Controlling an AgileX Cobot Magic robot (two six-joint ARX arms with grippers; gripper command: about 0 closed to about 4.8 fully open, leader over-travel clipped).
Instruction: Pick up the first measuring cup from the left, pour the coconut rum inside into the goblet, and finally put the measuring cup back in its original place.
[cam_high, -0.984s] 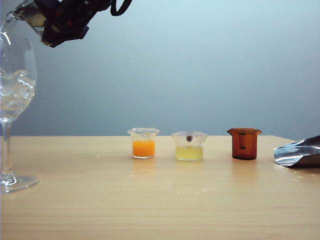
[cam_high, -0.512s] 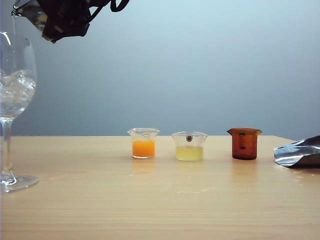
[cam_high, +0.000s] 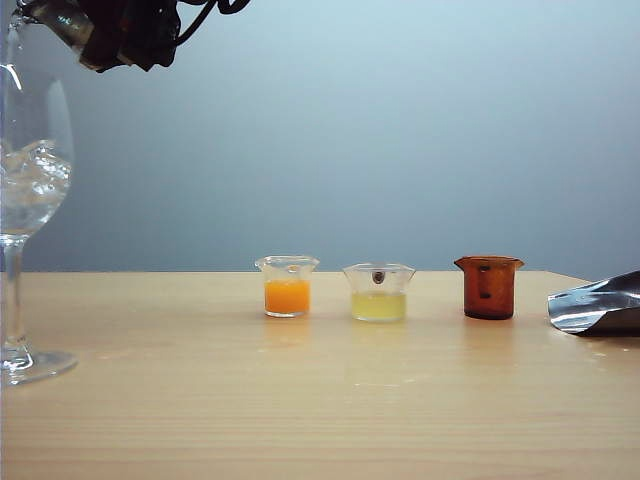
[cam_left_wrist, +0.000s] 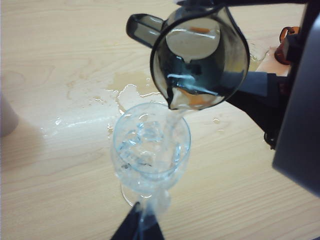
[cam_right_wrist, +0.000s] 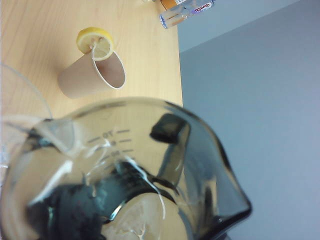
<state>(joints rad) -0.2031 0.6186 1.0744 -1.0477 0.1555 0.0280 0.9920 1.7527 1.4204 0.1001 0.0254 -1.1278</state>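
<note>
My right gripper (cam_high: 115, 35) hangs at the top left of the exterior view, shut on the smoky grey measuring cup (cam_high: 58, 20), which is tipped over with its lip down. From above, the cup (cam_left_wrist: 200, 60) sits over the goblet (cam_left_wrist: 150, 150), and a thin stream of clear coconut rum (cam_left_wrist: 172, 125) falls from the lip into the bowl. The goblet (cam_high: 30, 190) stands on the table's left edge, holding ice and clear liquid. My left gripper (cam_left_wrist: 137, 227) shows as dark fingers closed to a point beside the goblet's foot, holding nothing.
A row of three cups stands mid-table: orange liquid (cam_high: 287, 287), pale yellow liquid (cam_high: 379, 293), an amber-brown cup (cam_high: 489, 287). A shiny metal scoop (cam_high: 598, 305) lies far right. A wet spill (cam_left_wrist: 125, 90) lies behind the goblet. A paper cup with lemon (cam_right_wrist: 92, 75) stands beyond.
My right wrist has rolled, tipping the measuring cup further, and the cup has risen slightly towards the top of the exterior view. The goblet and the other cups have not moved.
</note>
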